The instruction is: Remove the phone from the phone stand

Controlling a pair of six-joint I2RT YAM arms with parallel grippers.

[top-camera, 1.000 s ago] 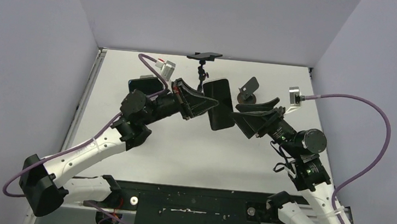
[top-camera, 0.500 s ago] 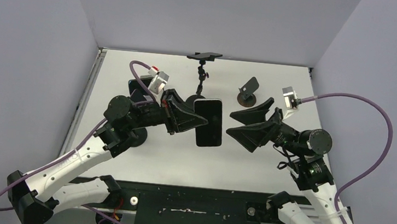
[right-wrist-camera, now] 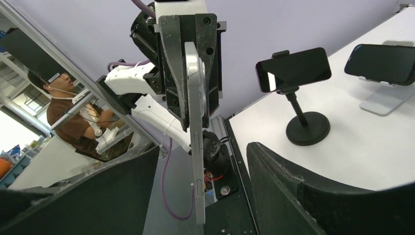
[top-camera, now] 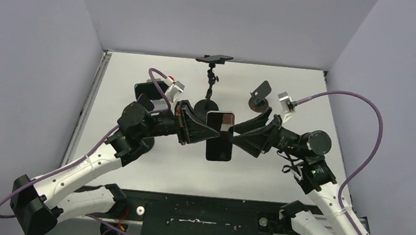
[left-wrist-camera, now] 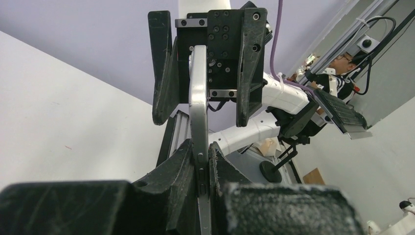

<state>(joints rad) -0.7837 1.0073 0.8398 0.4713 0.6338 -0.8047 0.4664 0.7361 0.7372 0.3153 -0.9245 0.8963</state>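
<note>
The phone [top-camera: 219, 136] is a dark slab held up off the table at the centre. My left gripper [top-camera: 211, 132] is shut on its left edge; in the left wrist view the fingers [left-wrist-camera: 182, 164] pinch the phone's thin silver edge [left-wrist-camera: 198, 112]. My right gripper [top-camera: 239, 136] is open, with one jaw on each side of the phone's right edge, apart from it. In the right wrist view the phone [right-wrist-camera: 195, 122] hangs edge-on between my wide-open right fingers [right-wrist-camera: 293, 181]. The small black phone stand [top-camera: 261, 93] stands empty at the back right.
A black tripod stand [top-camera: 207, 103] carries another phone [top-camera: 215, 58] at the back centre. A third phone [top-camera: 148, 89] rests on a white stand at the back left, also in the right wrist view [right-wrist-camera: 384, 61]. Purple cables loop over both arms.
My right gripper has swung left so that its open jaws now straddle the phone. My left gripper has shifted the phone towards the near edge, still gripping it.
</note>
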